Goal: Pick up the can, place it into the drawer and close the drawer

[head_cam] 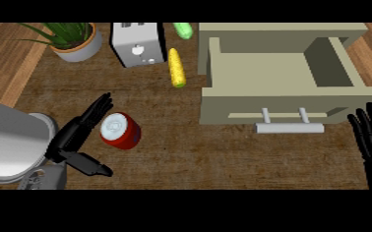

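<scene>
I am seeing the red can standing untouched toward the counter's left edge, my left hand spread open just beside it, my right hand resting open at the right edge, and the drawer gaping open, so grasping, placing and closing are all remaining.

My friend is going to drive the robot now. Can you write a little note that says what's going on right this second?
Left robot hand: open, beside the red can, not holding it.
Right robot hand: open, resting at the right edge, near the drawer front.
Can: on the wooden counter, left of the drawer.
Drawer: pulled open, nothing visible inside.
Done: nothing yet.
Left: grasp the can, put it in the drawer, push the drawer shut by its handle.
</scene>
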Available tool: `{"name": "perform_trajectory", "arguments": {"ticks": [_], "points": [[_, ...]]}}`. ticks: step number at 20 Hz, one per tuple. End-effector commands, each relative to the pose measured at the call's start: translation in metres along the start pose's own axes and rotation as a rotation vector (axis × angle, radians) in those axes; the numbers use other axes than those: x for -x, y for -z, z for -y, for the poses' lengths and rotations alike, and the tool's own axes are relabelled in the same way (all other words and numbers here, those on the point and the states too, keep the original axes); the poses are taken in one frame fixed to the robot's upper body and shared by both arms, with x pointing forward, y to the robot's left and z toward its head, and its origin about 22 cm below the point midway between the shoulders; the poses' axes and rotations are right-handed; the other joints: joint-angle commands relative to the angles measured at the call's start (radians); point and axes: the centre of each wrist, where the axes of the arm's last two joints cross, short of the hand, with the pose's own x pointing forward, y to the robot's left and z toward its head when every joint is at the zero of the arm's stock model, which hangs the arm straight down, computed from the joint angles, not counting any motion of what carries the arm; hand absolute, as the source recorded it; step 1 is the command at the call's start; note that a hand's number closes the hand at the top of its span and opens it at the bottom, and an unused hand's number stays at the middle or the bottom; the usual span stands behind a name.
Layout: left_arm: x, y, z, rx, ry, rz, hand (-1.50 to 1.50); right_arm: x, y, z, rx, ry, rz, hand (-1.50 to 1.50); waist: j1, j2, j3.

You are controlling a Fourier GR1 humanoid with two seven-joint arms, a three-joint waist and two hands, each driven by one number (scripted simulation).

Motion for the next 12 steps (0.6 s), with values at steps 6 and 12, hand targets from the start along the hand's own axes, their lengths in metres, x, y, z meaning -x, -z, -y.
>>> {"name": "perform_trajectory", "arguments": {"ticks": [6,12], "points": [[0.032,0.0,-0.007,0.006,0.001,-0.044,-1.5,-0.004,0.013,-0.013,-0.003,0.004,0.007,-1.5,0.0,0.0,0.0],[0.04,0.012,-0.021,-0.017,-0.031,-0.067,-1.5,-0.007,0.008,0.005,0.014,0.005,0.021,-1.5,-0.004,0.001,0.0]]}}
